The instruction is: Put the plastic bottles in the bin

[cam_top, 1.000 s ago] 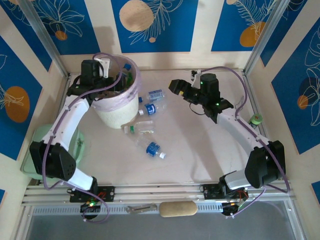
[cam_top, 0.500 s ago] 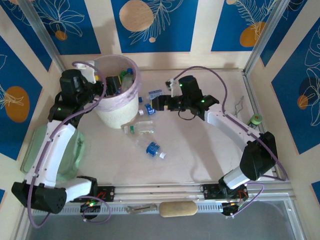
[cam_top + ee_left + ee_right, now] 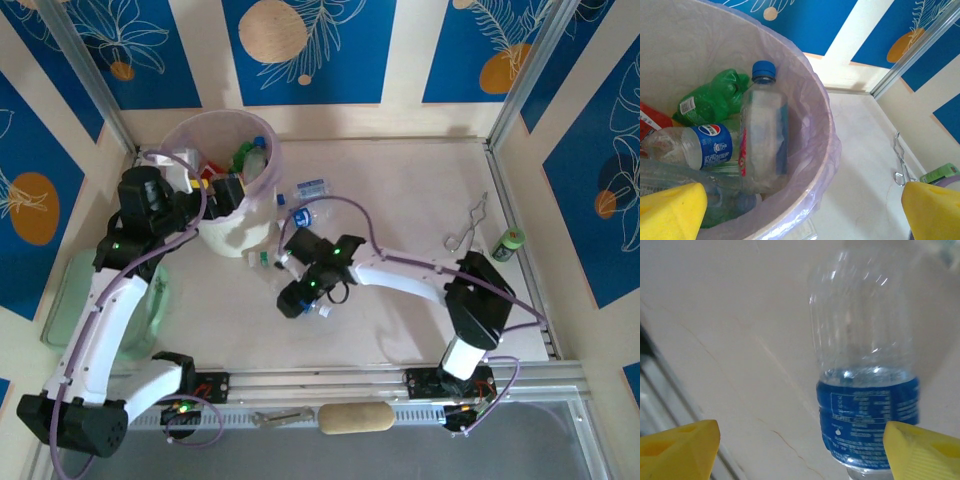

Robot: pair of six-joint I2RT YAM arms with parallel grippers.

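My left end effector (image 3: 222, 192) hangs at the near rim of the bin (image 3: 262, 150), its yellow fingers (image 3: 670, 210) spread wide and gripping nothing. From my left wrist I look down into the lilac-pink liner (image 3: 826, 125). Inside, a clear bottle with a blue cap (image 3: 764, 135) leans against the liner wall and a crumpled green bottle (image 3: 715, 95) lies behind it. A Pepsi-labelled bottle (image 3: 695, 147) lies on its side next to them, and a red label (image 3: 652, 117) shows at the edge of that view. My right end effector (image 3: 297, 298) is low over the worktop (image 3: 410, 190) in front of the bin, released, jaws wide. From my right wrist, a clear bottle with a blue label (image 3: 865, 405) lies on the worktop between my yellow pads. It sits close against one pad (image 3: 925, 450), though I cannot tell whether they touch, and well apart from the other. More bottles lie loose on the worktop: a blue-labelled bottle (image 3: 312, 187) just beside the bin, and a clear one with a green cap (image 3: 265, 258) at the bin's foot, near my right wrist. A pale green tray (image 3: 62, 305) lies under my left arm. A wire hook (image 3: 465, 225) and a dark cylinder with a green top (image 3: 508, 243) sit by the far side wall, well apart from the bottles. A tan roll (image 3: 355, 418) rests on the rail between my bases.
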